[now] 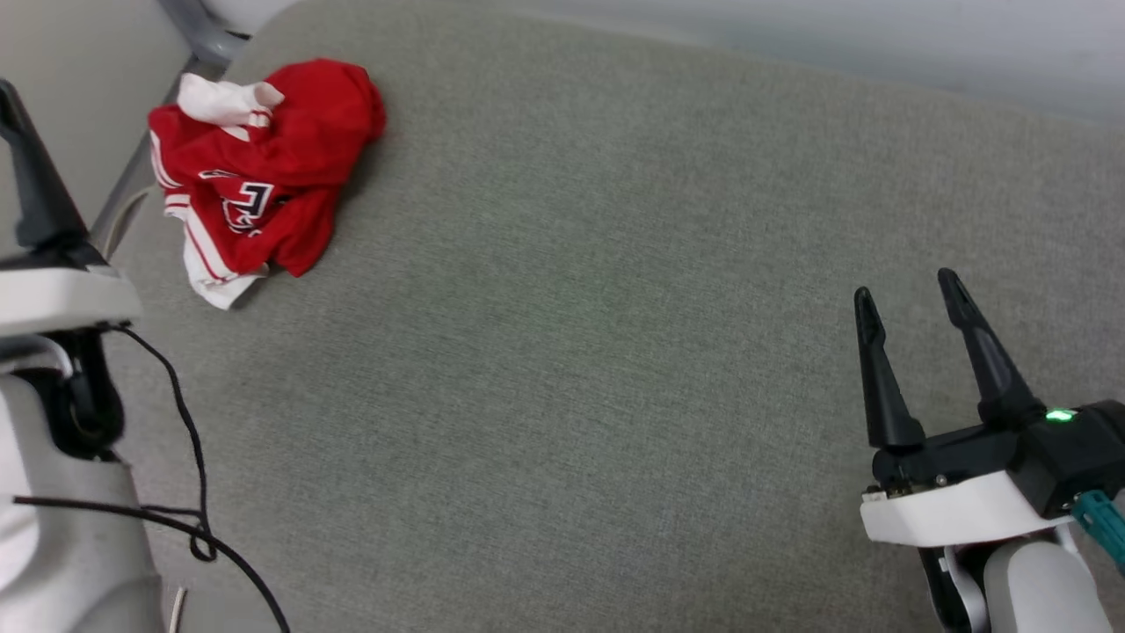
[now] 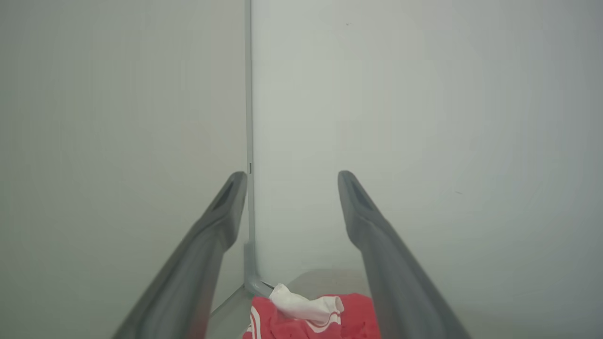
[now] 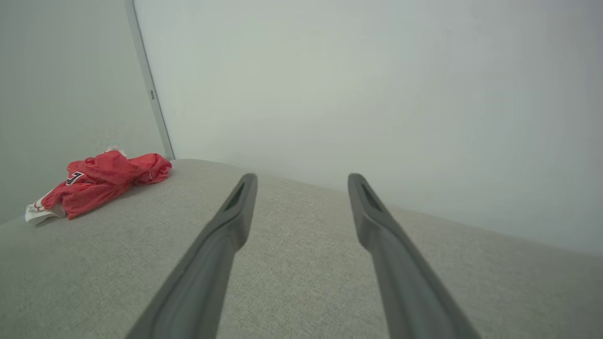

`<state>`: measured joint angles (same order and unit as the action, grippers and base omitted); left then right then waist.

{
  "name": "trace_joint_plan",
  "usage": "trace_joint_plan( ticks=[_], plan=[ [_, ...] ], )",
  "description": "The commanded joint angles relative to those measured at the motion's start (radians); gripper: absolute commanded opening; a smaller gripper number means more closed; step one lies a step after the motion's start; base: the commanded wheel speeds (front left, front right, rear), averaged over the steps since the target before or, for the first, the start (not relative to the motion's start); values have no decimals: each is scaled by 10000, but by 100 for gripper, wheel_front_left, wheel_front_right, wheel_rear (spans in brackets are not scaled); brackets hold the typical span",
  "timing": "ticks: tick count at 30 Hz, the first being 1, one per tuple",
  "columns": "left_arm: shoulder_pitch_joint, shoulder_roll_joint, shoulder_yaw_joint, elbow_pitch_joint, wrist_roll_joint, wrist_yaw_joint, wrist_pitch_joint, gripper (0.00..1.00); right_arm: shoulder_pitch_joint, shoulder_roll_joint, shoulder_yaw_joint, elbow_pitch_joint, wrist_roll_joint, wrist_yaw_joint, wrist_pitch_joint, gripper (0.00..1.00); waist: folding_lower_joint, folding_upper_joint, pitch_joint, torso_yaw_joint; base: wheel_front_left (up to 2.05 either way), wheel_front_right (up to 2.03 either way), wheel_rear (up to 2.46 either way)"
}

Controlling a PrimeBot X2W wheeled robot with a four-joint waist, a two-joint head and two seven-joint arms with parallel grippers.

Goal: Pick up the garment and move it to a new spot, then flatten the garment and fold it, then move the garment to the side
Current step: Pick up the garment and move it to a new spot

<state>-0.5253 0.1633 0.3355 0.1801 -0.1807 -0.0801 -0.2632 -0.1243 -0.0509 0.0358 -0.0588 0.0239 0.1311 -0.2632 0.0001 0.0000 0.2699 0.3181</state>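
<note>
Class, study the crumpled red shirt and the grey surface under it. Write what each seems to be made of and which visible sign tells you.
The shirt looks like thin, soft cloth, perhaps a synthetic jersey knit: it crumples into loose folds. The grey surface looks like matte woven upholstery fabric: a fine flecked weave shows in the right wrist view.

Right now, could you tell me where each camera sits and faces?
Head view: on the head, facing down at the grey fabric surface; right gripper lower right, left arm at left.
Left wrist view: behind the left gripper, facing the wall corner.
Right wrist view: behind the right gripper, facing across the surface.
All three share the red jersey.
</note>
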Motion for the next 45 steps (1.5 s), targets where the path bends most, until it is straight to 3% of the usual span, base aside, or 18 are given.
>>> trace_joint_plan(
  ticks=[1,7,11,16,22,33,40,41,42,43,45],
  plan=[
    [-449,203,133,157,-79,-117,-25,100,-268,13,-43,-139,-120,-7,-25,100,-1,0,874,-466,0,0,0],
    [-2008,1270,209,1650,-586,-394,54,100,-649,10,-73,-707,-556,-7,-23,100,-1,0,1857,-761,0,0,0],
    [-3001,2038,-167,2906,-1349,-483,828,100,-779,-26,-160,-1063,-785,-7,-25,100,-1,0,2316,-877,0,0,0],
    [-3745,3065,-1189,4080,-2987,-493,2950,100,-896,-192,-263,-1408,-910,-7,-25,100,-1,0,2787,-981,0,0,0],
    [-4171,3857,-2007,4882,-5135,-498,5739,100,-1070,-344,-356,-1755,-983,-7,-24,100,-1,0,3252,-1055,0,0,0],
    [-4293,4587,-3212,5994,-6911,-494,9434,100,-1221,-523,-424,-2079,-1111,-7,-24,100,-1,0,3982,-1242,0,0,0],
    [-4316,4352,-3673,6564,-7111,-494,10049,100,-1306,-560,-421,-2114,-1098,-7,-24,100,-1,0,4189,-1303,0,0,0],
    [-4330,4343,-3721,6611,-7125,-493,9998,89,-1304,-554,-415,-2105,-1095,-7,-24,100,-1,0,4195,-1324,0,0,0],
    [-4324,4347,-3804,6614,-7091,-493,9929,20,-1319,-542,-404,-2088,-1093,-7,-24,100,-1,0,4182,-1349,0,0,0],
    [-4332,4365,-3875,6623,-7059,-493,9848,0,-1334,-528,-398,-2058,-1090,-7,-24,100,-1,0,4147,-1369,0,0,0],
    [-4430,4501,-3995,6597,-6968,-493,9628,0,-1332,-488,-393,-1998,-1057,-7,-24,100,-1,0,4033,-1407,0,0,0]
  ],
)
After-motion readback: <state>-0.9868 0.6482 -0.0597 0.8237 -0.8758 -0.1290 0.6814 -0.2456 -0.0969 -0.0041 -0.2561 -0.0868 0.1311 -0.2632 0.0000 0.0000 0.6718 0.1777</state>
